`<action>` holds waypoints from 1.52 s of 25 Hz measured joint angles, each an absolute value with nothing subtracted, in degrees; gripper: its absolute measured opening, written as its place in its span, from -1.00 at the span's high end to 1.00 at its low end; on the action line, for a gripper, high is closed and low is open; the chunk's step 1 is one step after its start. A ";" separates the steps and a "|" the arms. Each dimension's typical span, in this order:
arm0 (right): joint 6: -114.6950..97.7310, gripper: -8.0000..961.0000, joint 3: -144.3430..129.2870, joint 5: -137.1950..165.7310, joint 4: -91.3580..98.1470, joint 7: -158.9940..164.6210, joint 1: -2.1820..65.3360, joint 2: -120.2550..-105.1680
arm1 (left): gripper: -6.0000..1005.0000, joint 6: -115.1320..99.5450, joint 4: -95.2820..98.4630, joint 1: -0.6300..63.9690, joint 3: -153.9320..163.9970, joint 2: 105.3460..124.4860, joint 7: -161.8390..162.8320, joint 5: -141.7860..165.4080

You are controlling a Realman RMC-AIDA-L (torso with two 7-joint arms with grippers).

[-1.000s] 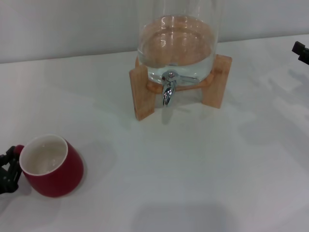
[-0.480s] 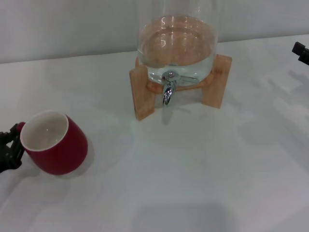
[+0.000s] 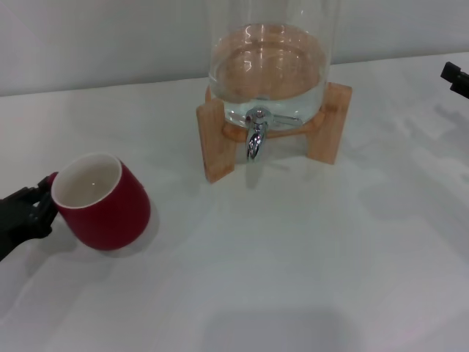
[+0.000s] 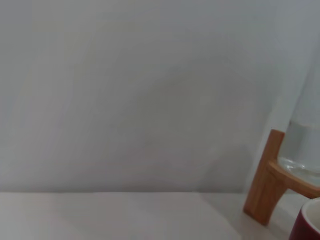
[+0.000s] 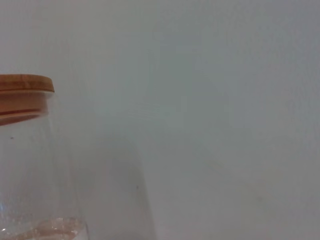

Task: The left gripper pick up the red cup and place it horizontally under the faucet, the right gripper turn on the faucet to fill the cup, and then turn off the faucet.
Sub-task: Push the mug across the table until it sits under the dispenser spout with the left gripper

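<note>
Left gripper (image 3: 29,213) sits at the left edge of the head view, black fingers clamped on the handle side of the red cup (image 3: 102,202). One cup, and it's tipped, its cream-white mouth turned up and toward the left. Can't see anything in it. Whether its base touches the white table (image 3: 293,279) or hangs just above it, I can't tell. The left wrist view only catches a sliver of the cup at its corner, next to a wooden leg.

Right gripper (image 3: 456,77) is just a black bit poking in at the far right edge of the head view, well apart from everything. Can't tell if its fingers are apart or together.

One glass dispenser (image 3: 267,66) stands at the back middle, on one wooden stand (image 3: 218,139) with two legs showing in front. Clear water sits in the bottom of it. One faucet (image 3: 255,136), chrome, points down between the two legs, with bare table right under it. The right wrist view shows one wooden lid (image 5: 22,95) on top of the glass.

Cup is well to the left of the stand and nearer the front. The stretch of table between cup and faucet is bare, same with the whole front and right side. A pale wall (image 3: 88,37) runs right behind the dispenser.
</note>
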State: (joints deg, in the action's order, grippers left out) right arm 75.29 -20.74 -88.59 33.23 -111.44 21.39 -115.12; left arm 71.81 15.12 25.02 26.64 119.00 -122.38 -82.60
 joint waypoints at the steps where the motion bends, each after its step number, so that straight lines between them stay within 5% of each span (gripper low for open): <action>1: 75.27 -0.66 -20.74 -88.59 33.12 -111.45 21.43 -115.13 | 0.69 71.67 15.03 25.39 26.64 119.00 -122.13 -82.25; 38: 75.41 -0.66 -21.36 -88.59 32.40 -112.15 21.97 -115.17 | 0.70 66.84 13.71 34.12 33.23 119.38 -111.23 -72.04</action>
State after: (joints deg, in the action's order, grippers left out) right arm 75.41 -21.36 -88.59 32.40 -112.15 21.97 -115.17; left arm 66.84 13.71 34.12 33.23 119.38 -111.23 -72.04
